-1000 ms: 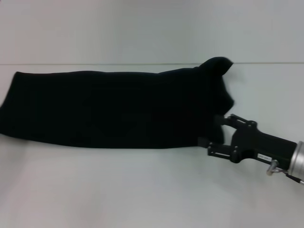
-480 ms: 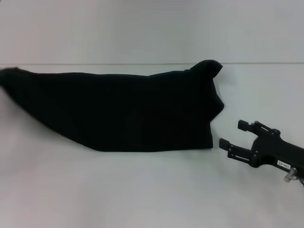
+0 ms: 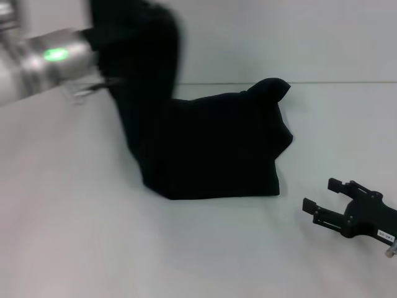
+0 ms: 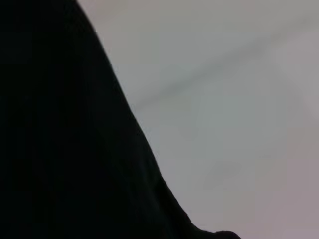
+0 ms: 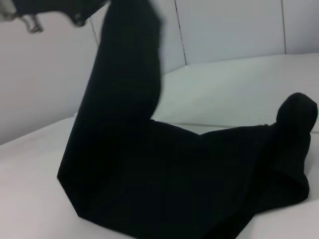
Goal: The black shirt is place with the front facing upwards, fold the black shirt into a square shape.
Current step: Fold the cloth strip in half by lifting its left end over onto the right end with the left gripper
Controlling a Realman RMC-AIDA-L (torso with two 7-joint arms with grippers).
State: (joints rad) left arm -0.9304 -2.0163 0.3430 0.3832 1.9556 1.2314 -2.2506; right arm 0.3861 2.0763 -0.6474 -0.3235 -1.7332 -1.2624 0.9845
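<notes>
The black shirt [image 3: 211, 149] lies folded into a dark band on the white desk [image 3: 93, 248], its right part flat on the surface while its left end is lifted well off the desk and hangs as a steep column of cloth toward the upper left of the head view. No lettering or label shows on the visible cloth. At its far right corner the fabric bunches into a small raised hump (it stands just above the seam line across the desk top). The left end effector [image 3: 102, 43] is up at the top of that raised column, at the end of a silver wrist with a green light; the cloth hangs from it, and its fingers are closed on the dark fabric. Its wrist view is half filled by black cloth [image 4: 60, 139] close to the lens. The right end effector [image 3: 322, 195] sits low over the desk, to the right of the shirt's near right corner and apart from it, fingers spread and holding nothing. Nothing else lies on the desk around the shirt. Behind the desk rises a plain pale wall [image 3: 279, 37], with panel seams visible in the right wrist view.
</notes>
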